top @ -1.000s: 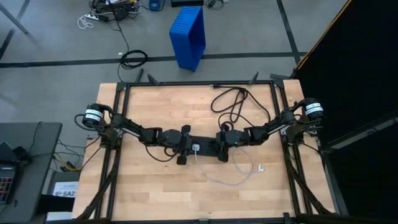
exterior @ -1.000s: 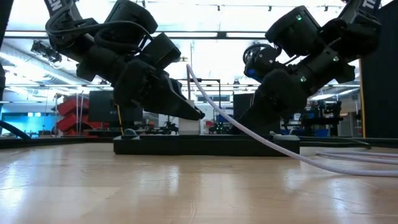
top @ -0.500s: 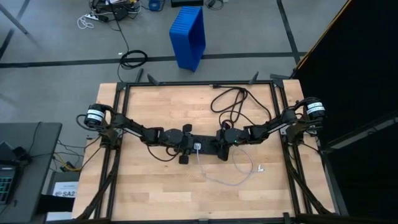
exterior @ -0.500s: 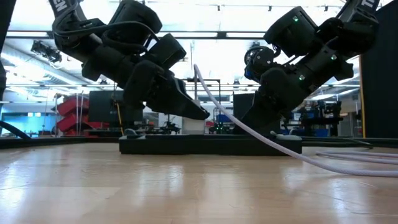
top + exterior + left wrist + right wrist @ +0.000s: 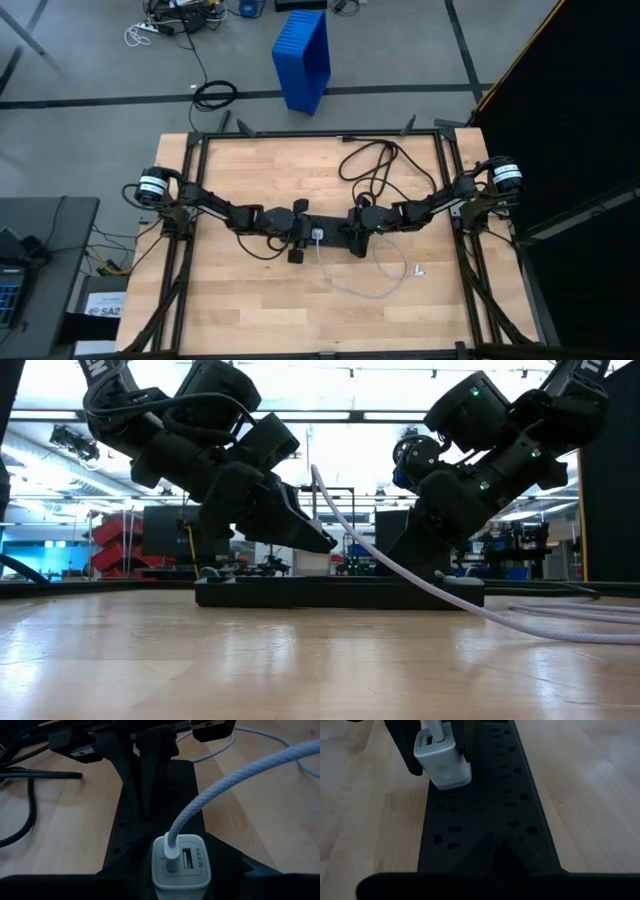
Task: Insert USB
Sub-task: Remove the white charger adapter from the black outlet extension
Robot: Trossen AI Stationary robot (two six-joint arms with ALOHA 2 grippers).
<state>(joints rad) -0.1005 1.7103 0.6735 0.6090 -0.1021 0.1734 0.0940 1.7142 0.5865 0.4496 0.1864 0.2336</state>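
Pale wooden table (image 5: pixel 250 290), grey floor (image 5: pixel 90 60) beyond.

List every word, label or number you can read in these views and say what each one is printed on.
"AILKIN", or close to it: small grey print on the face of the white charger, beside its free USB port, in the left wrist view. The letters are faint, so the spelling is uncertain.
"SA2": start of a label on the white box on the floor left of the table; the rest is cut off.
White lettering on the arms' upper links in the low view: cropped, unreadable.
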